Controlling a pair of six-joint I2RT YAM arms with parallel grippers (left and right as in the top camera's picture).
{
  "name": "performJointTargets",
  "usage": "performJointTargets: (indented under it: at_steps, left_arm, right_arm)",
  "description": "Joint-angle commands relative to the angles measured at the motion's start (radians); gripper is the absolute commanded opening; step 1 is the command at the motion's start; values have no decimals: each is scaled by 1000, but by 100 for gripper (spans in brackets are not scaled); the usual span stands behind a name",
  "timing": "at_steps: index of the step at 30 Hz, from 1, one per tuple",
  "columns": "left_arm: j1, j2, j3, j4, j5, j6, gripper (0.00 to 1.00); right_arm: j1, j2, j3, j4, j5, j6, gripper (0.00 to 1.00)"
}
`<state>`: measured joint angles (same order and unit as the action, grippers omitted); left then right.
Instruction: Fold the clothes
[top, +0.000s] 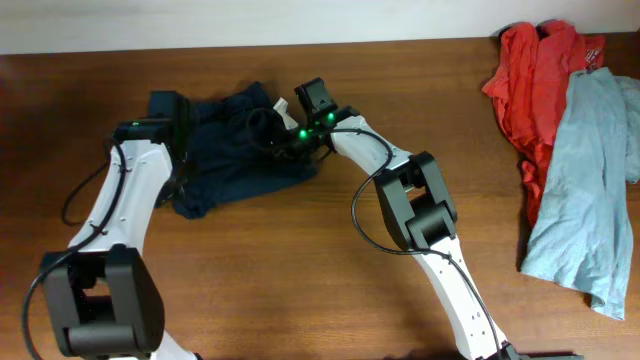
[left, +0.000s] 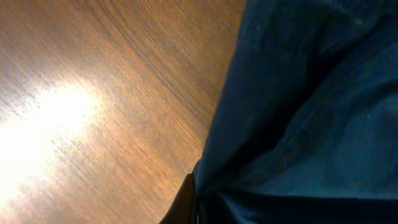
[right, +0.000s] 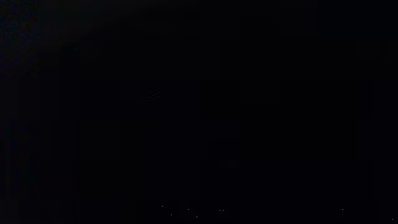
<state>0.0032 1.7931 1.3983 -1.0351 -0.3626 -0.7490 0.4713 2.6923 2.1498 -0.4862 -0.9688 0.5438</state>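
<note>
Shorts, place: the dark navy shorts (top: 235, 160) lie on the tabletop (top: 300, 260) toward 10 o'clock of its middle in the overhead view, between my two arms.
Shorts, shape: bunched and rumpled, not laid flat. I judge no neat fold has been made yet.
Long axis: roughly 9 to 3 o'clock, with the left side drooping toward 7.
Which way they point: I cannot tell waistband from leg openings in this heap.
Left end effector (top: 168, 118): at the 9 o'clock edge of the shorts. Its wrist view shows one dark fingertip (left: 186, 205) where cloth meets bare wood. Whether it is pinching cloth I cannot tell.
Right end effector (top: 275, 135): at the 1 o'clock part of the shorts, down among the folds. Its wrist view is wholly black, so I cannot tell whether it is open or closed.
Step in hand: as I judge it, about to open both grippers at the cloth.
Doing it well: open both first, then pinch only the outer hem, draw my arms apart along 9 to 3 until the cloth lies taut and flat, and keep it low over the wood so nothing curls under. Then find the waistband before folding.
Other clothing: a red garment (top: 535, 75) and a pale blue-grey shirt (top: 585, 190) lie well apart at 3 o'clock. They are not my concern.
</note>
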Motion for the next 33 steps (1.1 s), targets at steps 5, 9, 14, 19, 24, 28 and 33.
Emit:
performJointTargets:
  at_steps: [5,9,14,19,24,28,33]
  left_arm:
    - [27,30,-11,0,-108,10,24]
    - [34,42,-10,31,-54,85,49]
    - [35,18,20,36,-45,135,66]
    - [35,-13,67,37,-53,189,70]
    - [44,-60,120,36,-53,232,70]
    - [46,-105,163,37,-51,322,70]
    - [31,-121,206,68,130,620,73]
  right_arm:
    - [-34,76,-16,12,80,-4,4]
    - [-48,27,8,12,54,-31,37]
    - [-74,-79,42,-38,0,-133,65]
    - [-106,-177,51,-95,1,-205,72]
    - [-145,-264,51,-177,13,-254,79]
    - [-173,-285,51,-269,35,-242,86]
    - [-177,-282,35,-441,66,-189,96]
